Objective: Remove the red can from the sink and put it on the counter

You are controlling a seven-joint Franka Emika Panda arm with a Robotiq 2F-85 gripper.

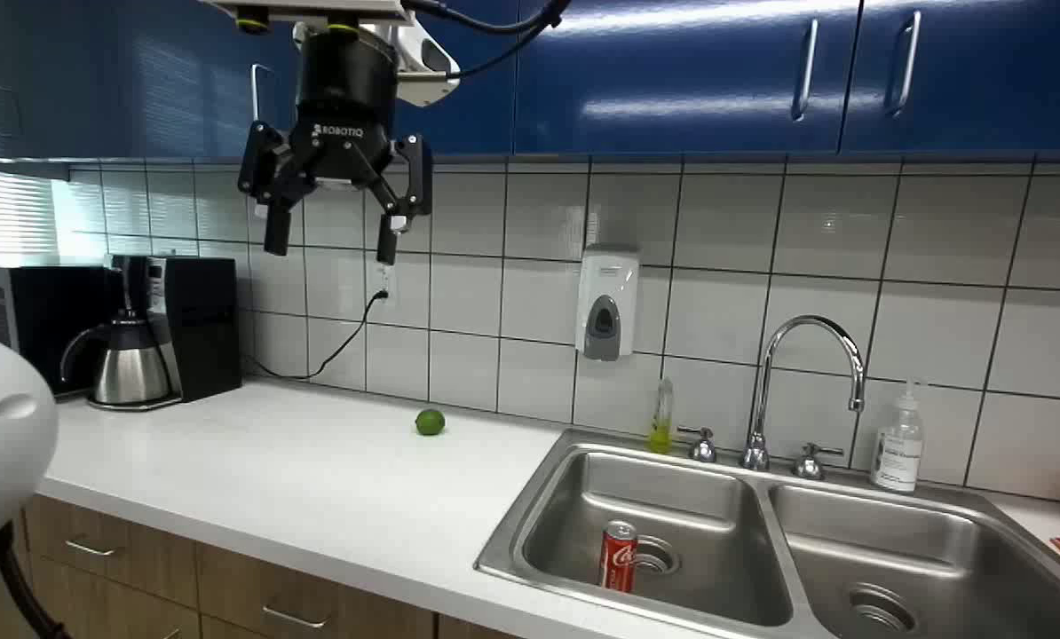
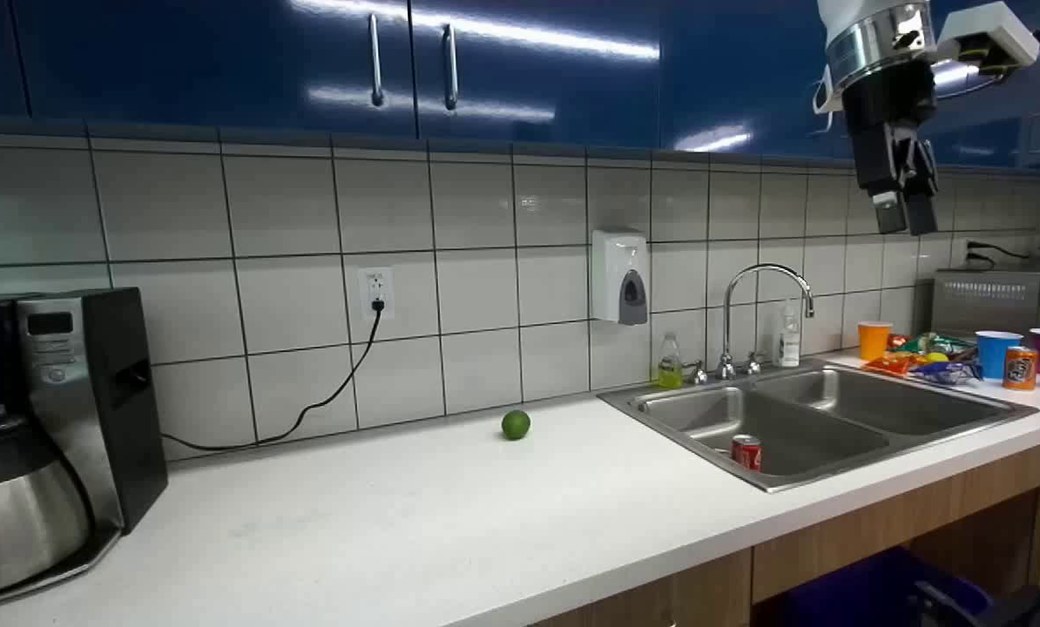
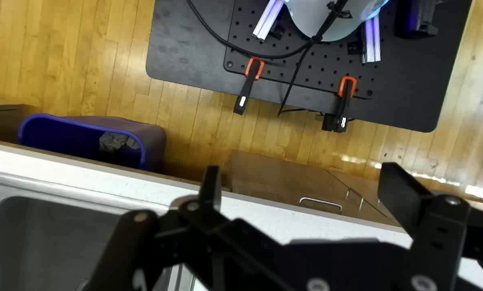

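The red can (image 1: pixel 619 557) with its silvery top stands upright in a bowl of the steel sink (image 1: pixel 534 499), beside the drain. In an exterior view only the upper part of the can (image 2: pixel 746 453) shows above the rim of the sink (image 2: pixel 825 444). My gripper (image 1: pixel 332 245) is open and empty, high above the white counter (image 1: pixel 317 479) and well away from the can; it also hangs high in an exterior view (image 2: pixel 907 216). In the wrist view the open fingers (image 3: pixel 300 178) frame the counter's edge (image 3: pixel 265 218), and part of the sink (image 3: pixel 55 234) shows; the can is not visible there.
A green lime (image 1: pixel 430 422) lies on the counter. A curved faucet (image 1: pixel 810 324) and soap bottles (image 1: pixel 899 448) stand behind the sink. Blue cabinets (image 1: pixel 672 80) hang above. A coffee maker (image 1: pixel 197 324) and cups (image 2: pixel 999 353) stand at opposite ends.
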